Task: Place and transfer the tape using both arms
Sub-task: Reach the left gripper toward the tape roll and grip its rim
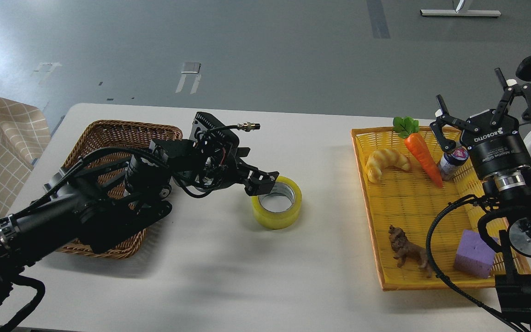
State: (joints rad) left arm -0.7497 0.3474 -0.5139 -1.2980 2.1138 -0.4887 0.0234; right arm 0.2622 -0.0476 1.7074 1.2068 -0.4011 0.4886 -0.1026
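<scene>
The tape lies flat on the table, core hole facing up, below the left gripper; its jaw state is unclear. The right gripper stands spread apart, empty, well away.

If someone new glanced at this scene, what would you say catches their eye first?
Probably the tape, bright yellow, lying flat mid-table with the left gripper above its rim. Next, the yellow tray on the right, holding an orange carrot, a croissant, a toy lion and a purple block. The right gripper hangs open over its far corner.
</scene>
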